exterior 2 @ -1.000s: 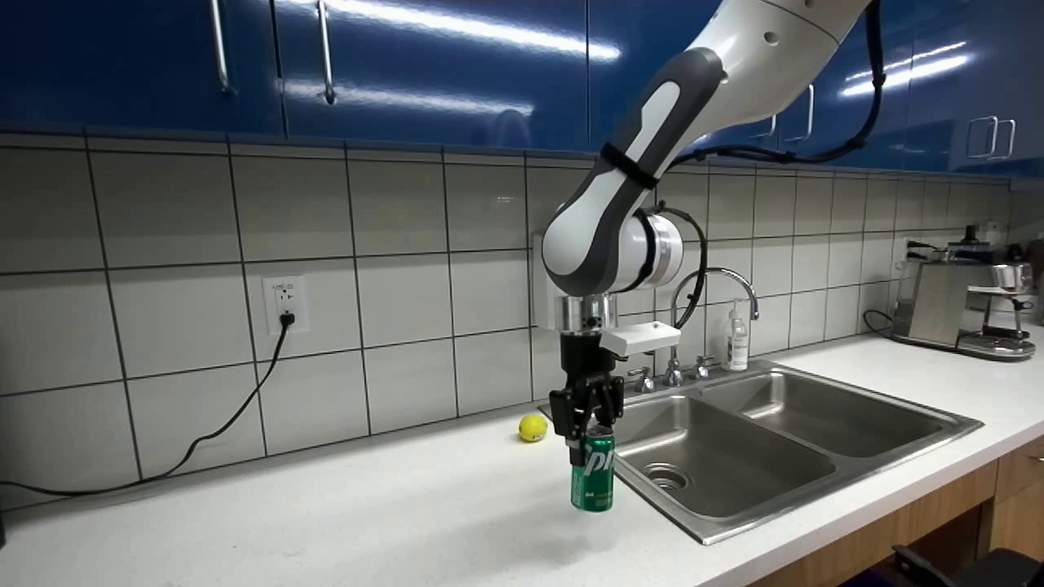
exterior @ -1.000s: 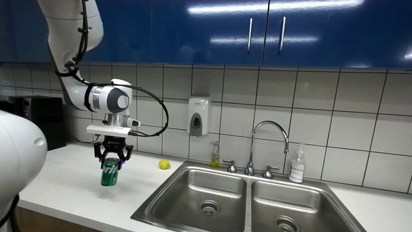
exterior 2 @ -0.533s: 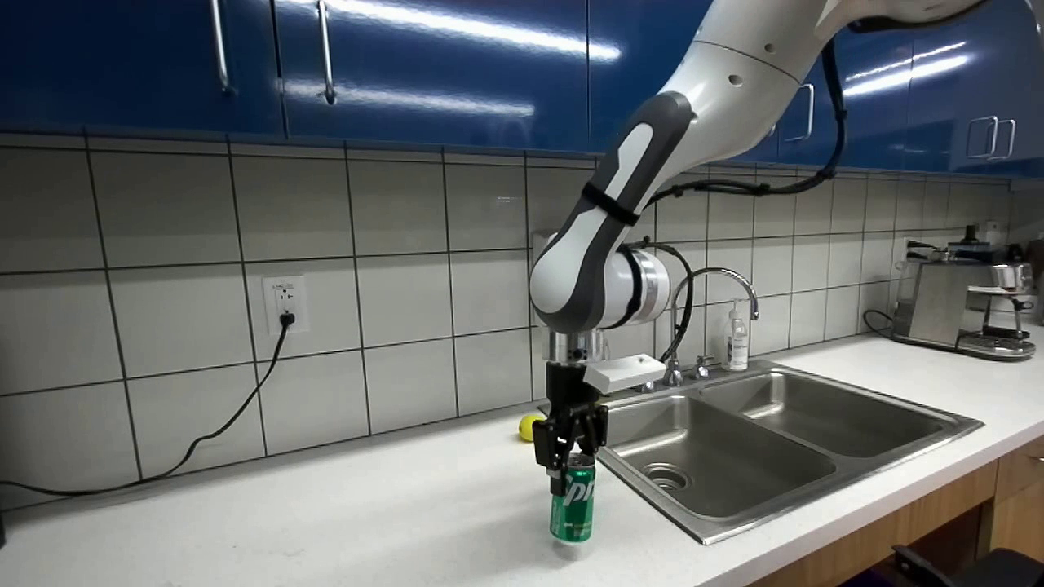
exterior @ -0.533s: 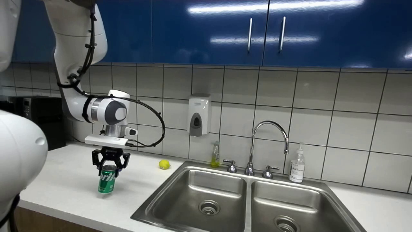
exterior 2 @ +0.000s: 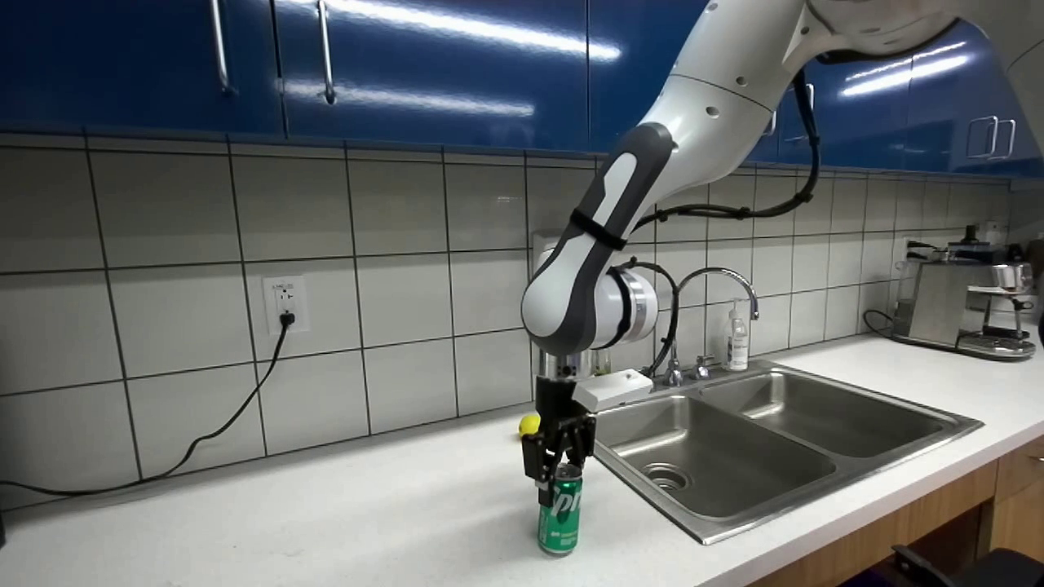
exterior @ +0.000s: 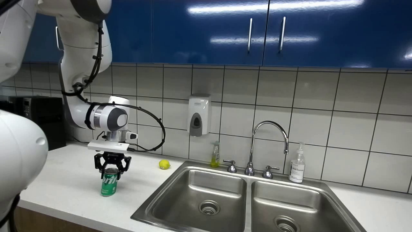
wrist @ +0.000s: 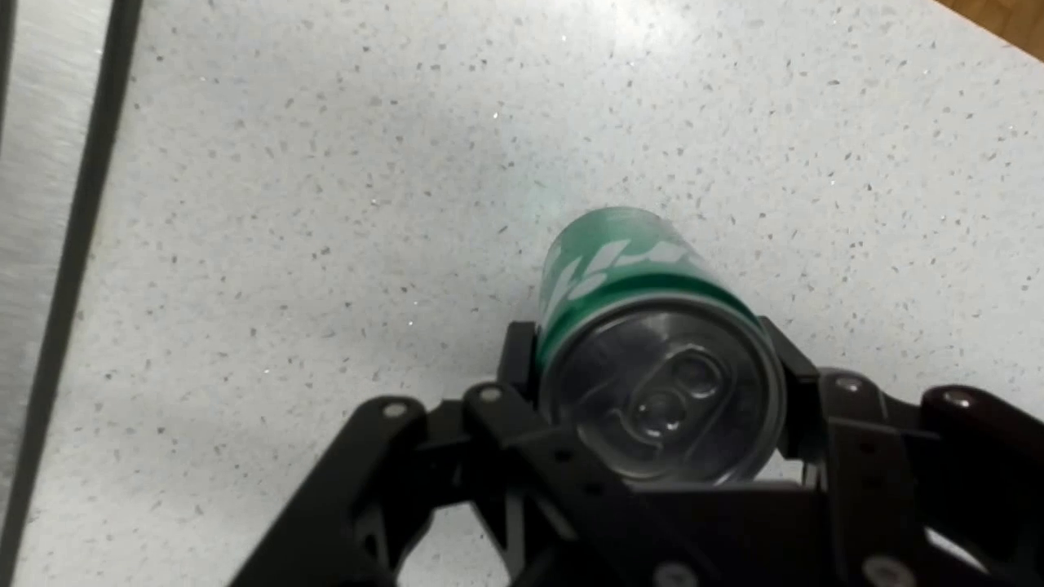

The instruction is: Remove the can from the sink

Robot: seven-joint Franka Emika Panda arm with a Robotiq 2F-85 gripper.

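The green can [exterior: 108,187] with its silvery top is upright on the counter left of the sink [exterior: 248,203], its base at or very near the surface. It also shows in an exterior view [exterior 2: 559,528] and in the wrist view [wrist: 624,253]. My gripper [exterior: 111,177] is around the can's upper part from above, also seen in an exterior view [exterior 2: 560,483]. In the wrist view the fingers [wrist: 652,359] press against both sides of the can just under its rim. The sink's steel edge [wrist: 49,163] shows at the left of the wrist view. Both bowls look bare.
A small yellow lemon-like object [exterior: 164,164] lies by the back wall. A green-yellow spray bottle [exterior: 215,155], a curved faucet [exterior: 252,145] and a soap bottle [exterior: 297,166] stand behind the sink. The counter's front edge [exterior: 64,214] is near the can.
The arm has lowered the can from above the counter down to its surface, and in an exterior view it has come nearer the camera. The fingers stay on the can.
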